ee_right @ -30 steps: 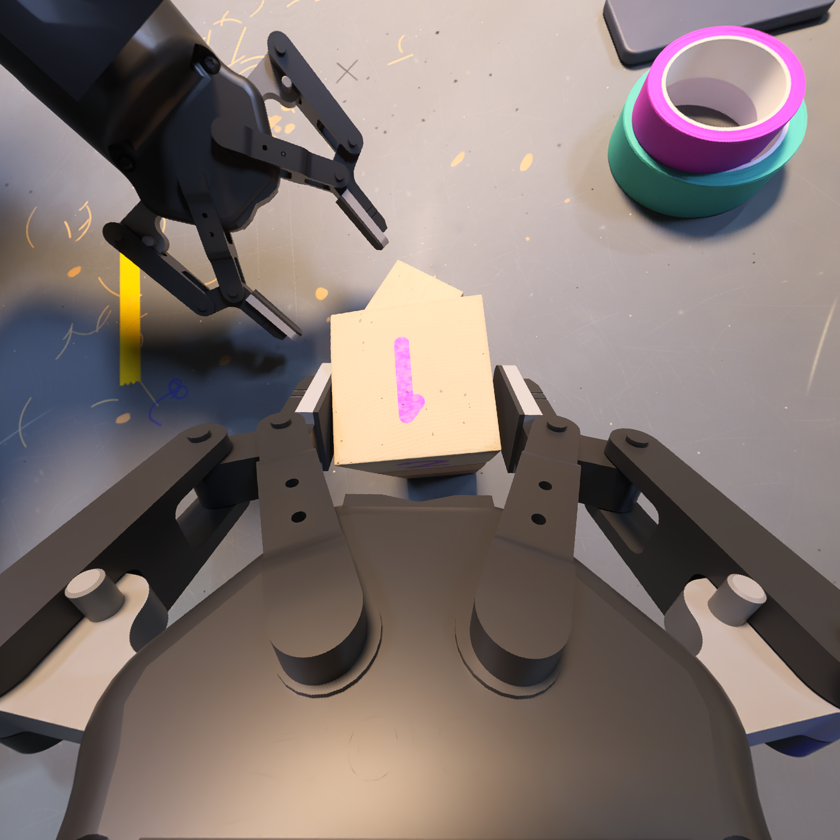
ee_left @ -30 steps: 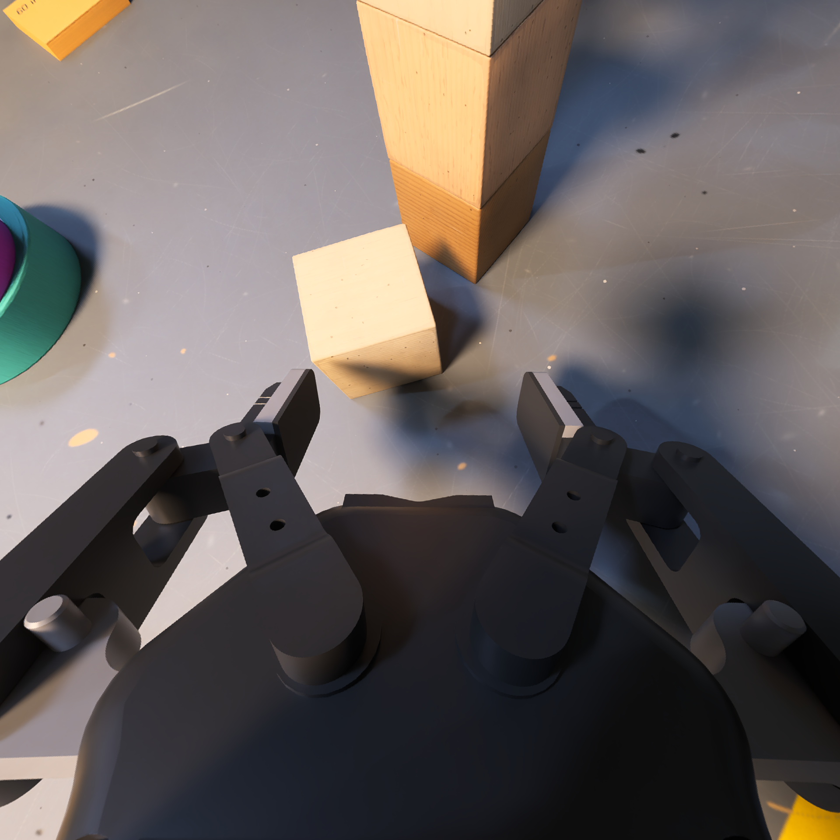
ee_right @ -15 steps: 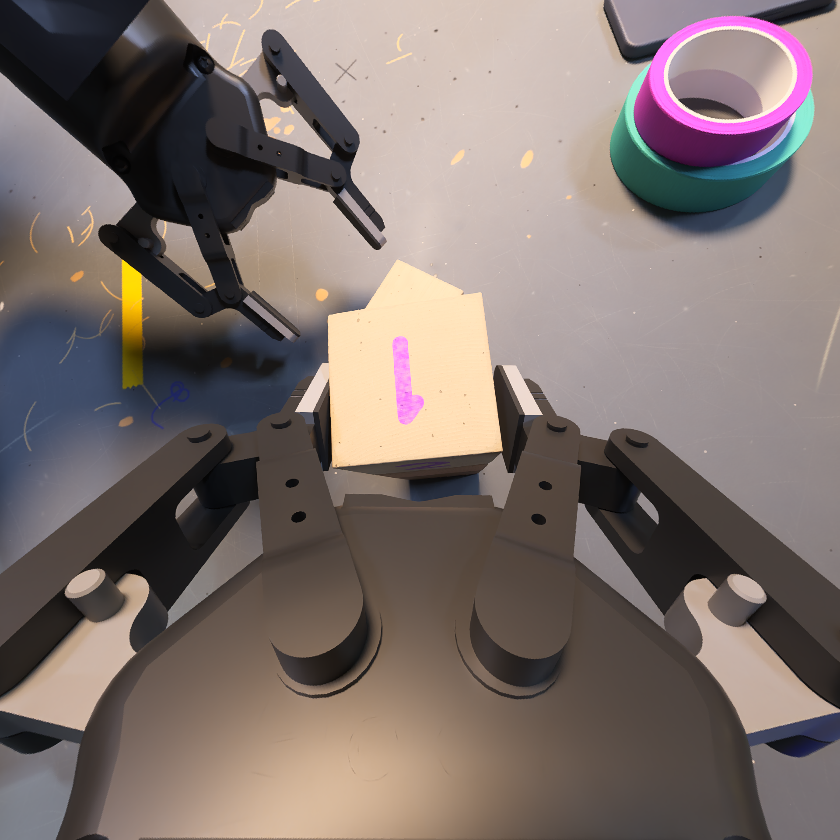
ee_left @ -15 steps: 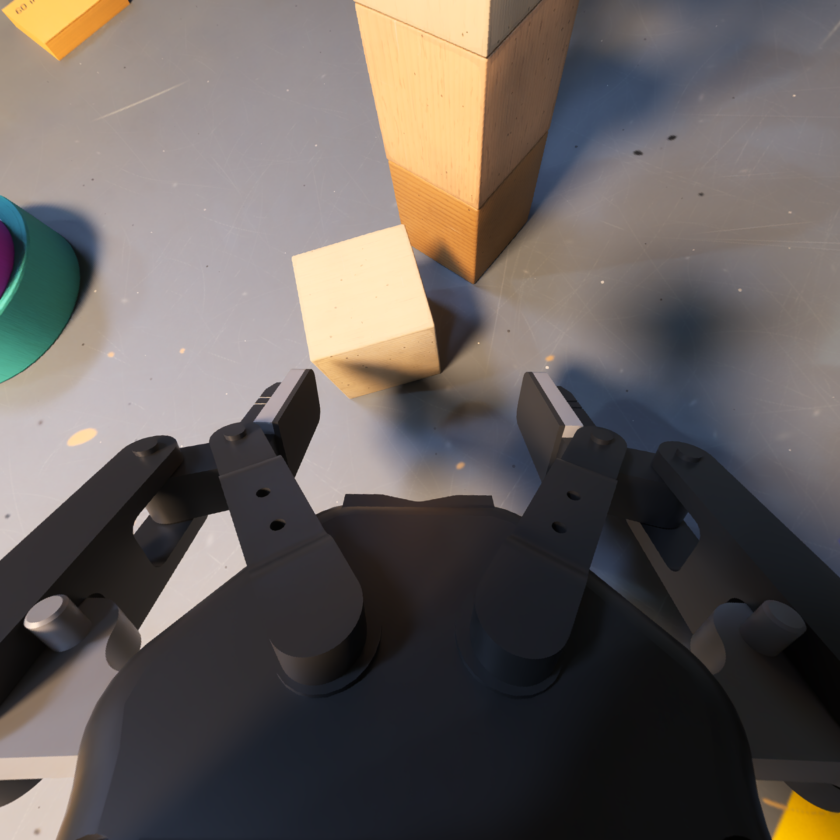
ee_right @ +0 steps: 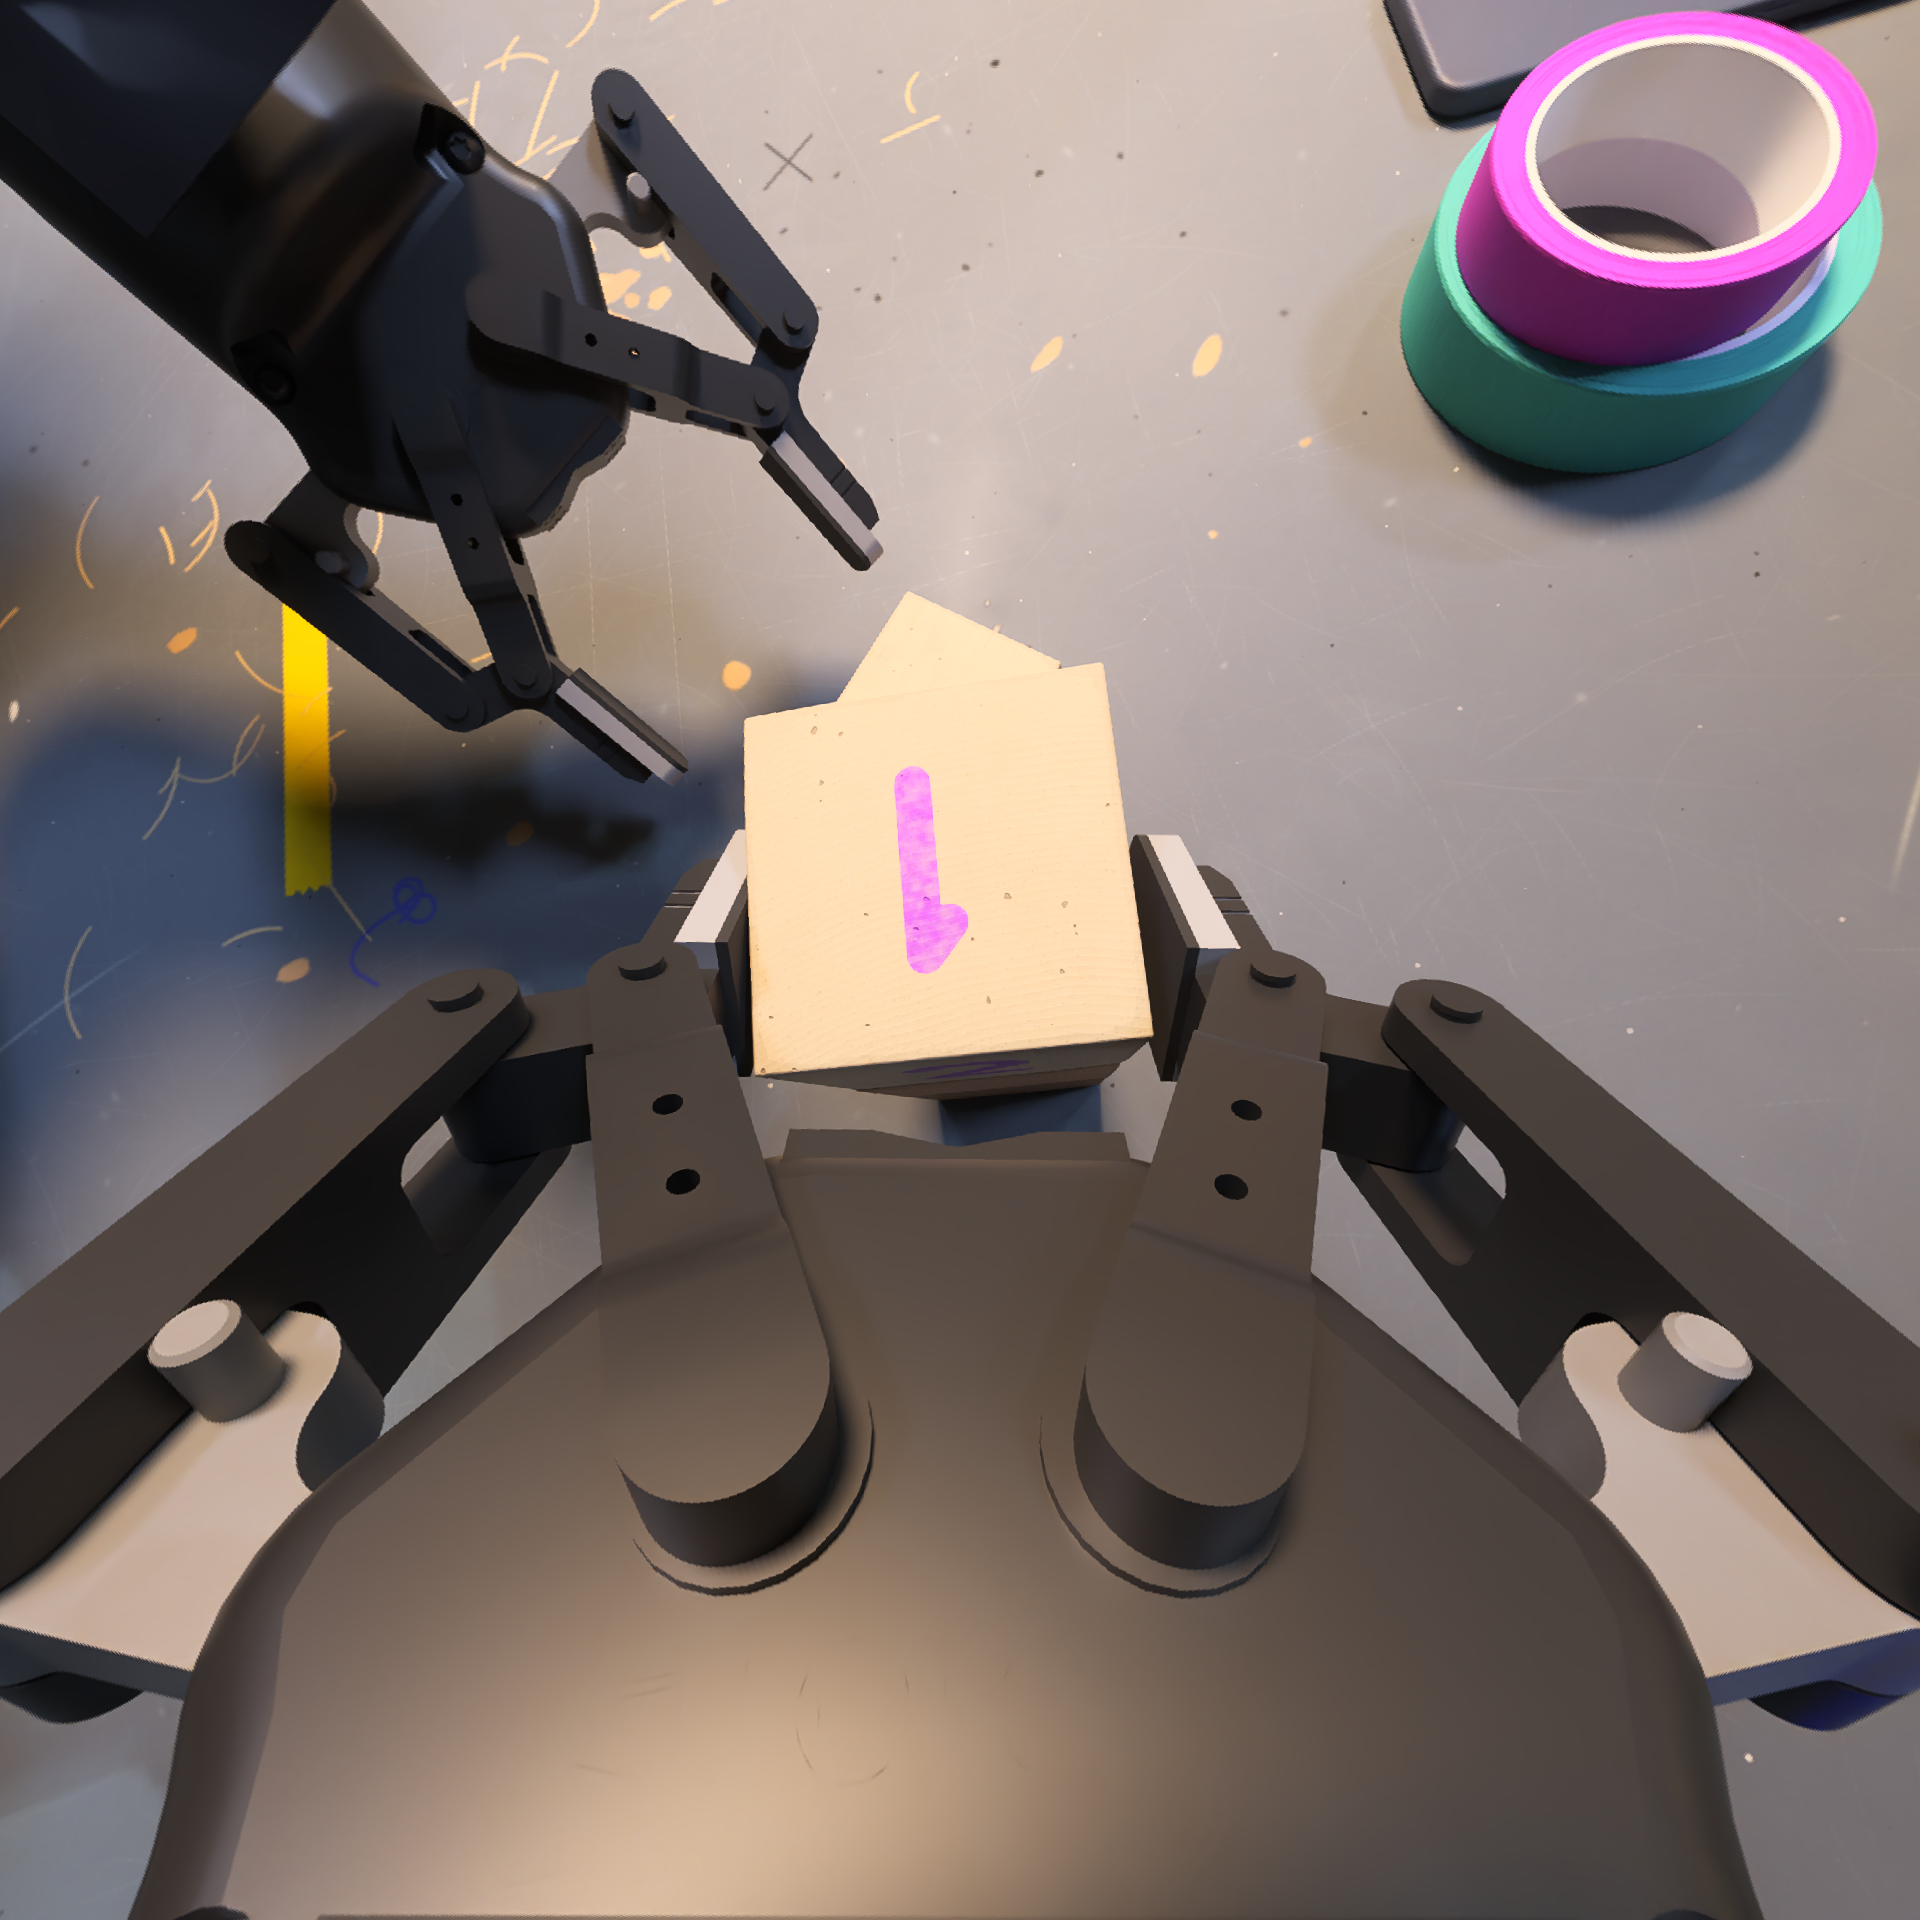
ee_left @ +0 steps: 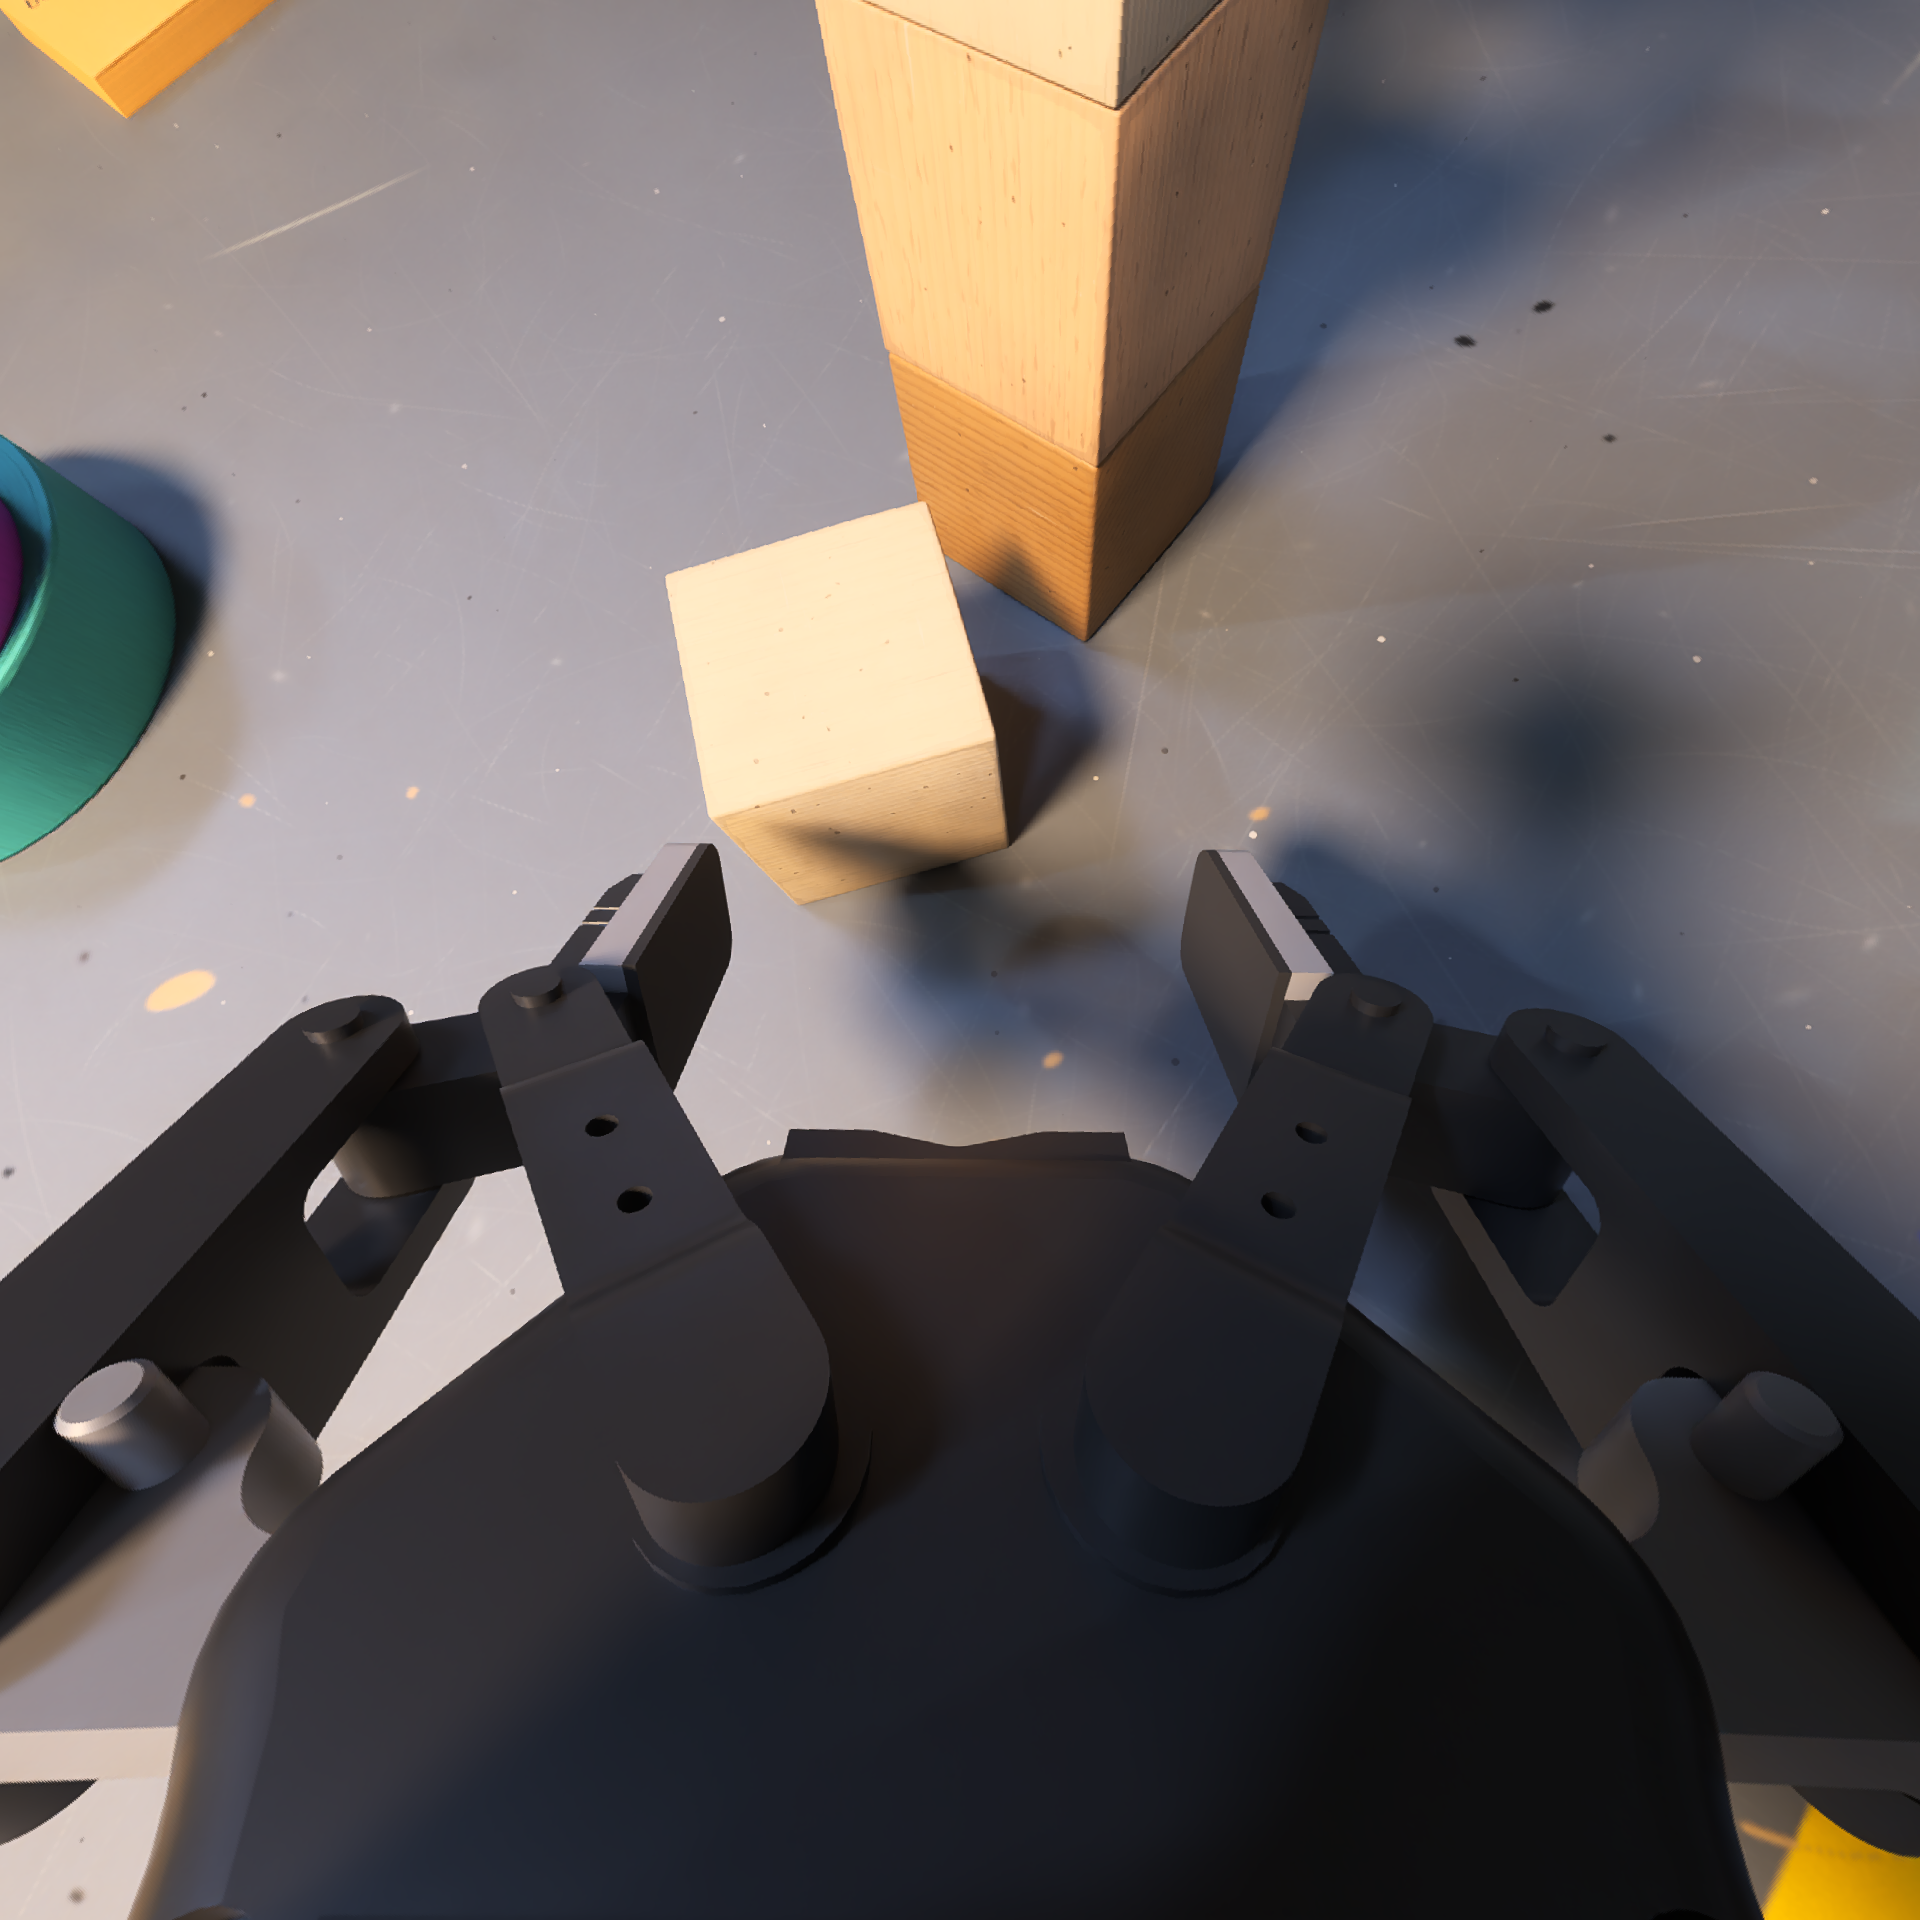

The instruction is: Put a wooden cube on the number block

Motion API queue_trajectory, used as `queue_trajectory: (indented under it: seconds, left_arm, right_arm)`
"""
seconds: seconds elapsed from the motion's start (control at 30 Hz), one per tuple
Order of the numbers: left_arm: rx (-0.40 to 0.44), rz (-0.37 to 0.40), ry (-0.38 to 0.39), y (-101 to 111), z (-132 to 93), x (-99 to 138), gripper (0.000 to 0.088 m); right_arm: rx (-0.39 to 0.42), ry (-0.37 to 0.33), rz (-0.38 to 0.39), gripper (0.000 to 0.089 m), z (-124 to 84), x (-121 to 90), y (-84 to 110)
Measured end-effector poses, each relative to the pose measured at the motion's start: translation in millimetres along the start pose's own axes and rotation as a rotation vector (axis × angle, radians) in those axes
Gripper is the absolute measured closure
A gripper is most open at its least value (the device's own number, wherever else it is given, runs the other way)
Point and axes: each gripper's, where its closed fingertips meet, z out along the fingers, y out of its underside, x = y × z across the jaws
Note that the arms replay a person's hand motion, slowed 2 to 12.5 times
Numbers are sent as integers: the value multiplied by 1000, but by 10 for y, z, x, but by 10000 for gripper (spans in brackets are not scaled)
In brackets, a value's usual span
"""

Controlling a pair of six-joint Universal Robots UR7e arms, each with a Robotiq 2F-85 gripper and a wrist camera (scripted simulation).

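Note:
The number block [ee_right: 997, 831], pale wood with a pink mark on top, sits between my right gripper's [ee_right: 940, 852] fingers, which are open around its sides. In the left wrist view a stack of wooden blocks [ee_left: 1039, 312] stands on the grey table, and its pale top block [ee_left: 1039, 42] is cut off by the frame edge. A loose pale wooden cube [ee_left: 831, 675] lies beside the stack's foot. It peeks out behind the number block in the right wrist view [ee_right: 935, 644]. My left gripper [ee_left: 951, 873] is open and empty, just short of the cube. It also shows in the right wrist view [ee_right: 758, 657].
A pink tape roll [ee_right: 1621, 301] sits on a teal one [ee_right: 1558, 416] at the far right, and the teal one also shows in the left wrist view [ee_left: 73, 675]. A yellow block [ee_left: 114, 42] lies far left. A dark flat slab [ee_right: 1455, 73] and a yellow tape strip [ee_right: 307, 748] lie on the table.
Almost nothing. The right wrist view has shifted slightly, so the tape rolls sit a little farther up and right. Both grippers' jaws stand as before.

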Motion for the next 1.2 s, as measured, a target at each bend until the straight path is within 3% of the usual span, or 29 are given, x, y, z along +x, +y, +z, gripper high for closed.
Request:
queue_trajectory:
  seconds: [0.93,1.2]
  left_arm:
    - [0,-17,-28,10,17,-42,80]
    - [21,-41,-38,-21,27,-54,66]
  right_arm:
    - [-1,-5,-2,316,8,-10,13]
    - [1,-10,-12,266,-3,-27,12]
